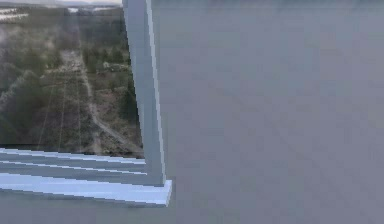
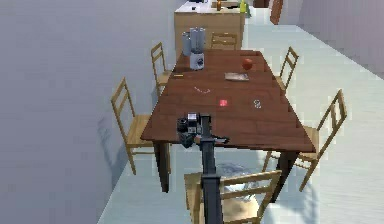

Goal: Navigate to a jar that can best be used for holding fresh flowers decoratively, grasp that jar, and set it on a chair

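Your forward view faces a window (image 1: 70,85) in a grey wall (image 1: 270,100). In the arm side view your gripper (image 2: 185,128) is at the near edge of the table (image 2: 270,115), and you cannot tell how its jaws stand. A tall grey vessel (image 2: 195,48) stands at the table's far end, with chairs (image 2: 127,118) around the table.

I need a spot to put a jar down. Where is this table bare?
Bare: the brown wooden table's near right part, between the small mid-table bits and its near edge. Crowded: the far end, with a grey blender-like appliance and red round thing; fingers occupy near left.
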